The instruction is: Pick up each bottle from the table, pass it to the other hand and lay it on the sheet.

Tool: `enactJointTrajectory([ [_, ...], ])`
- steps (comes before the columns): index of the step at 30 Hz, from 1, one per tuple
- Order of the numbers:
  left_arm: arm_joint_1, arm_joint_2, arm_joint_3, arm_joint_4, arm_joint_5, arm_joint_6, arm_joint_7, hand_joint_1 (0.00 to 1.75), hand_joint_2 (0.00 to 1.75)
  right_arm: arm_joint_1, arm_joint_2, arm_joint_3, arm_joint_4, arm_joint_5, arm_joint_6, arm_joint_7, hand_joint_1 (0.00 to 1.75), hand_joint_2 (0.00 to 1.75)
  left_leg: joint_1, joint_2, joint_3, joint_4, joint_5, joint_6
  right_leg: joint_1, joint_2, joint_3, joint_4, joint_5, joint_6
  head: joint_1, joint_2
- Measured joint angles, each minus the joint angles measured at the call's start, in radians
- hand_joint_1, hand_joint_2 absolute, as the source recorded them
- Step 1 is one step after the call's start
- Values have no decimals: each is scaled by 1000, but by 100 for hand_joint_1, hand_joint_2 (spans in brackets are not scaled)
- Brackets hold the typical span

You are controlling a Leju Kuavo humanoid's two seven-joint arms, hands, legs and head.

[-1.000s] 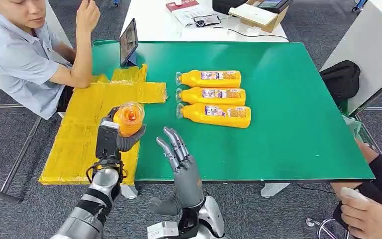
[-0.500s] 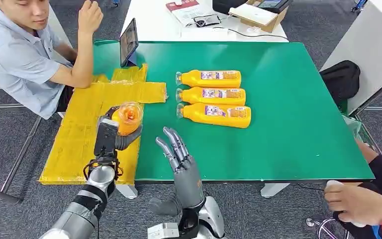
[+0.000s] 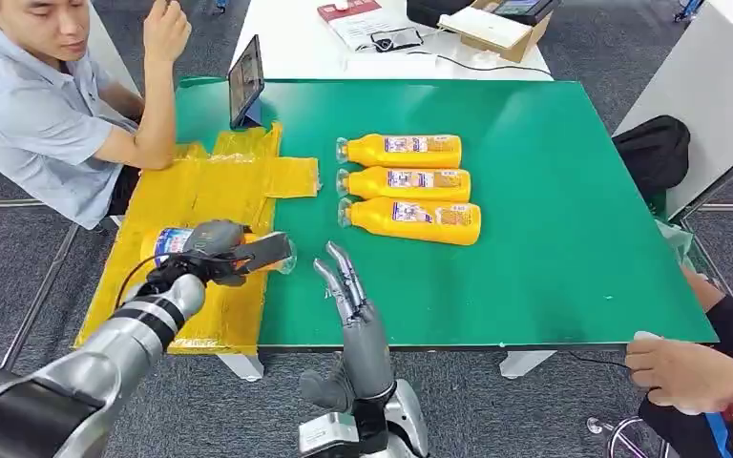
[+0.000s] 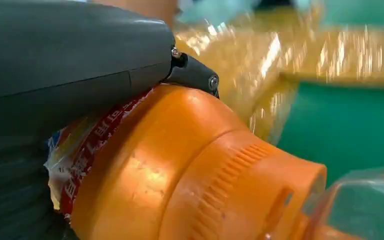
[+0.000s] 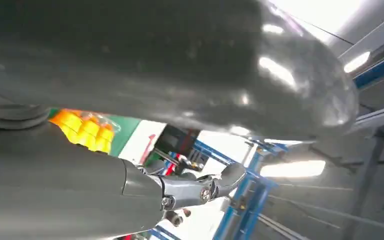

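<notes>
Left hand (image 3: 218,250) holds a bottle (image 3: 167,242) over the yellow sheet (image 3: 157,286), three bottles (image 3: 408,179) nearby.

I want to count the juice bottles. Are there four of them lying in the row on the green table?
No. The row on the green table has three orange bottles; a fourth bottle is in the left hand over the yellow sheet.

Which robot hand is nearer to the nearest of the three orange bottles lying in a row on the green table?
Left. The right hand stands open high above the level of that orange bottle, farther off; the left hand holds another bottle low over the yellow sheet.
</notes>
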Motion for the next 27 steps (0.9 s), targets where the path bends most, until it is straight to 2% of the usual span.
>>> enactJointTrajectory([
  [5,-38,5,-10,52,24,-47,17,141,175,-20,-11,28,15,-59,0,0,0,0,0,0,0,0,0,0,0,0,0,0,0,0,0,0],
  [7,-42,8,-10,62,36,-64,15,14,175,-28,-14,37,22,-83,0,0,0,0,0,0,0,0,0,0,0,0,0,0,0,0,0,0],
  [8,-45,9,-10,66,44,-79,8,0,175,-32,-16,42,25,-92,2,0,0,0,0,0,0,0,0,0,0,0,0,0,0,0,0,0],
  [14,-47,5,-2,89,101,-142,-27,0,175,-50,-21,55,53,-117,12,0,0,0,0,0,0,0,0,0,0,0,0,0,0,0,0,0],
  [19,-40,-7,76,90,260,-224,-161,0,175,-64,-24,71,81,-137,18,0,0,0,0,-1,0,0,0,0,0,-1,0,0,0,0,0,0],
  [22,-20,-23,134,86,309,-206,-223,0,175,-67,-28,80,96,-151,11,0,0,0,0,-2,0,0,0,0,0,-1,0,0,0,0,0,0],
  [27,7,-43,168,69,307,-147,-235,0,175,-71,-31,92,110,-148,2,0,0,0,0,-2,0,0,0,0,0,-1,0,0,0,0,0,0],
])
